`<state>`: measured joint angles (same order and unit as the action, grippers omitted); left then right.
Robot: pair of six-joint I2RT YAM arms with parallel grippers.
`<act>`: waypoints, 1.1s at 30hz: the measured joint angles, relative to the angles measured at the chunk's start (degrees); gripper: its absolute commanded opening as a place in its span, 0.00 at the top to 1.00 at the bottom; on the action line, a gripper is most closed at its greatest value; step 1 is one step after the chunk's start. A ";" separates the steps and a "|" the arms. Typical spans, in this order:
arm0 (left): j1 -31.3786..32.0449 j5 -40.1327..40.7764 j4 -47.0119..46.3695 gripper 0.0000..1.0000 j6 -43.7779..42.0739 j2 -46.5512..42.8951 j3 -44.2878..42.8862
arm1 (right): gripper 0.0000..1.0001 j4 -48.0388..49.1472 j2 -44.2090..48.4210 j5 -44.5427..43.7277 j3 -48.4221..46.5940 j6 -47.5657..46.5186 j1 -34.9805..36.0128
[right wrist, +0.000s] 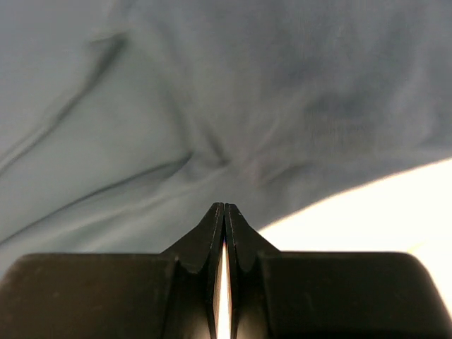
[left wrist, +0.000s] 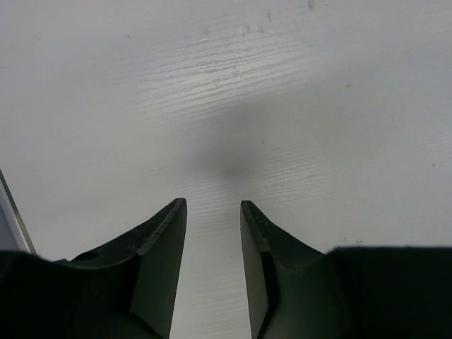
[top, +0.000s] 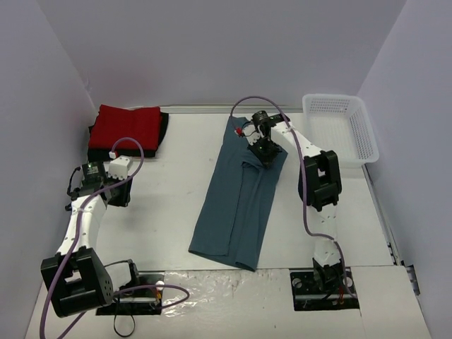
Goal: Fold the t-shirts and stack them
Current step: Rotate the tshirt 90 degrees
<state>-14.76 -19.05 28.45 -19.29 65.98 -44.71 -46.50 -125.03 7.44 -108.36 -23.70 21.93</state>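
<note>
The teal t-shirt [top: 236, 205] lies in a long strip down the middle of the table, folded lengthwise. My right gripper [top: 267, 154] is low over its far right part, near the cloth's edge. In the right wrist view its jaws [right wrist: 224, 206] are shut tip to tip, and the teal cloth [right wrist: 212, 92] creases just ahead of them. No cloth shows between the jaws. The red t-shirt [top: 127, 126] sits folded at the back left on the black t-shirt [top: 163, 131]. My left gripper [top: 121, 192] hovers over bare table [left wrist: 233, 106], open [left wrist: 213, 205] and empty.
A white lattice basket [top: 364, 134] stands at the back right corner against the wall. Walls close in the table on the left, back and right. The arm bases sit at the near edge.
</note>
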 measured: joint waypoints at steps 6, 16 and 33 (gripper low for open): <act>0.00 -0.46 0.04 0.65 0.00 0.00 -0.15 | 1.00 -0.07 -8.28 -2.08 -1.64 0.15 -0.94; 0.00 -0.70 0.68 0.62 -0.35 0.02 -1.68 | 1.00 -2.58 -12.81 -2.10 -9.18 0.15 -1.51; 0.02 0.26 2.73 0.57 -3.26 7.13 -10.60 | 1.00 3.37 -27.89 -4.33 -36.39 -0.02 -2.78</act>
<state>-14.74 -18.79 31.18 -22.55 73.10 -55.31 -43.13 -152.92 3.11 -144.75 -23.73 19.16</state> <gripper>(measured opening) 0.416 0.001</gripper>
